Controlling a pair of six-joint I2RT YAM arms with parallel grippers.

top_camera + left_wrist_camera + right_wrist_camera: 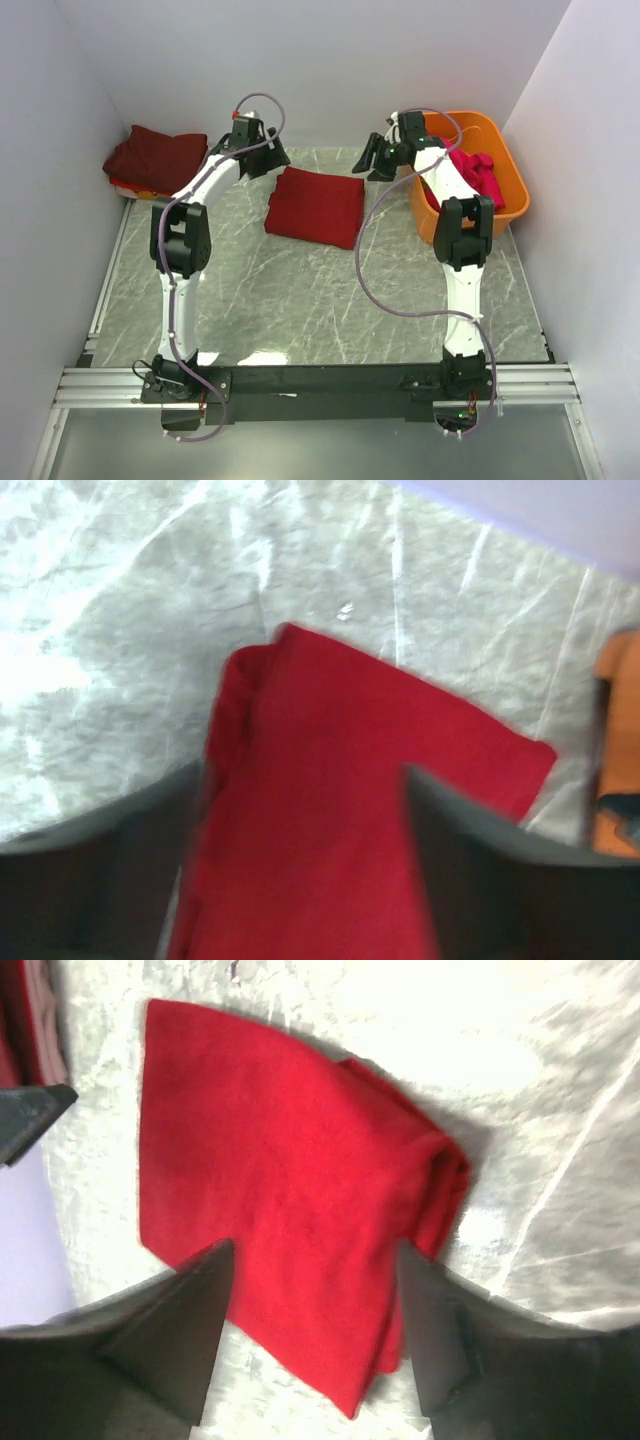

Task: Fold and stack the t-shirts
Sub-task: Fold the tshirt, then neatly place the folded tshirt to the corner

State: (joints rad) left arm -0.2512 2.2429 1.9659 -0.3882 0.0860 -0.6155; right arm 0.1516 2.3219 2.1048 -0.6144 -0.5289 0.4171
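A bright red t-shirt (315, 205) lies folded into a rectangle on the marble table, between the two grippers. My left gripper (268, 160) hovers at its back left corner, open; the left wrist view shows the red cloth (330, 780) under the spread fingers (490, 870), nothing pinched. My right gripper (376, 160) hangs off the shirt's back right corner, also open, its fingertips (190, 1310) apart above the shirt (290, 1180). A stack of folded dark red t-shirts (155, 158) sits in the back left corner. A magenta-pink t-shirt (482, 175) lies crumpled in the orange tub.
The orange plastic tub (512, 170) stands at the back right, close behind the right arm, and its edge (615, 780) shows in the left wrist view. White walls close in the table on the left, back and right.
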